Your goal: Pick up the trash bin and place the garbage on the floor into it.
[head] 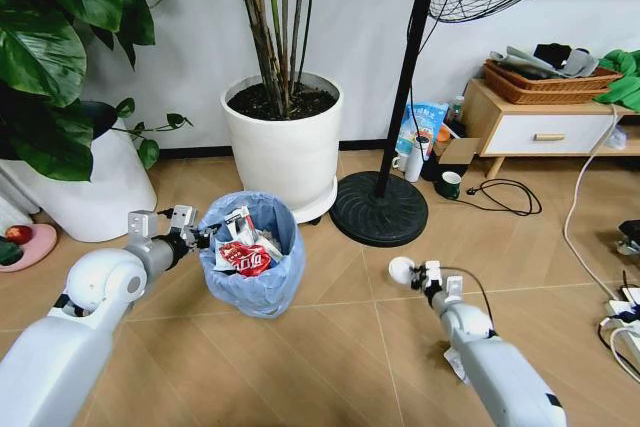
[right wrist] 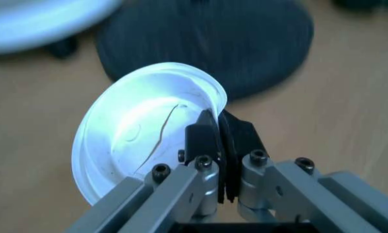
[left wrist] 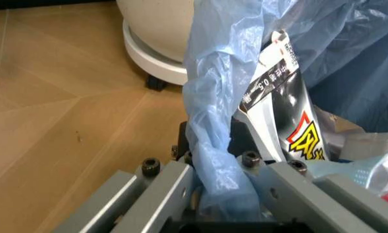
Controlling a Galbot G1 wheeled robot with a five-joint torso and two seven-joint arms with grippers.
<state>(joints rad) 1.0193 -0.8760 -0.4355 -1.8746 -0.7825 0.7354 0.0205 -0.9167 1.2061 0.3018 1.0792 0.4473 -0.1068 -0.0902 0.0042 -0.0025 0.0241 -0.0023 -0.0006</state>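
Head view showed wrappers (head: 244,257) binned; left gripper (head: 190,238) clamped the trash bin (head: 252,292) rim, right gripper (head: 427,277) pinched a white disc (head: 401,269) (unbinned).

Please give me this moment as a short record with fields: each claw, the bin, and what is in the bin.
left claw: shut on the rim of the trash bin
right claw: shut on the edge of a cracked white disc, to the robot's right of the bin
bin liner: light blue bag
bin contents: red wrapper and other wrappers
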